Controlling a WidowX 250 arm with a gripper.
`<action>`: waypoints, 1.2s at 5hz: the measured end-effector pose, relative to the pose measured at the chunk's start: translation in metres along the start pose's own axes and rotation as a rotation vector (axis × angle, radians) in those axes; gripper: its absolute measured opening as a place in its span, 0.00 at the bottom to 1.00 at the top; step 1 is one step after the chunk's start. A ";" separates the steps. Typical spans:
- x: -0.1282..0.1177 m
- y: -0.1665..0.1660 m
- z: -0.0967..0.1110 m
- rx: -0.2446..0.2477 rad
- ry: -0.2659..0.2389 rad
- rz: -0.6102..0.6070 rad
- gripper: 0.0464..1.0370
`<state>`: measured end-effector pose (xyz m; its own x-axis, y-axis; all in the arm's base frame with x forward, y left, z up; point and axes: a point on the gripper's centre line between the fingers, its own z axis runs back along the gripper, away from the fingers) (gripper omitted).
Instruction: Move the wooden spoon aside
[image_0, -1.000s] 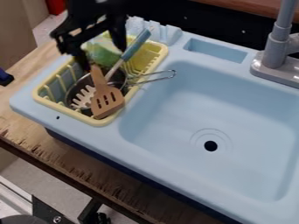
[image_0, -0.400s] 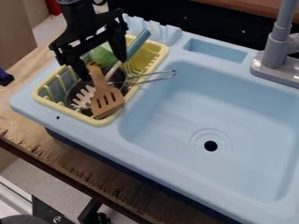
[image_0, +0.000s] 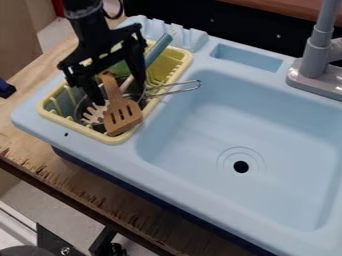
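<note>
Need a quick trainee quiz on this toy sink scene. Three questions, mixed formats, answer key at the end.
1. Multiple choice. What colour is the dish rack that holds the slotted wooden spoon?
A) Red
B) Yellow
C) Black

2. True or false. The wooden spoon lies beside the drain hole, down in the sink basin.

3. Fill in one word, "open" or "shut". Above the rack, the pincer is ____.

Key:
1. B
2. False; it is in the dish rack.
3. open
</note>
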<state>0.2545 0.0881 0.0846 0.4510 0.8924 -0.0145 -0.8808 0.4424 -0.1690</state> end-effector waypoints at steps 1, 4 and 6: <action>-0.002 0.003 -0.005 -0.002 -0.005 0.000 0.96; -0.003 0.003 -0.013 0.007 0.026 0.037 0.34; 0.001 0.002 0.001 0.008 0.038 0.070 0.26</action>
<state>0.2535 0.0900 0.0850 0.3935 0.9171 -0.0633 -0.9112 0.3800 -0.1589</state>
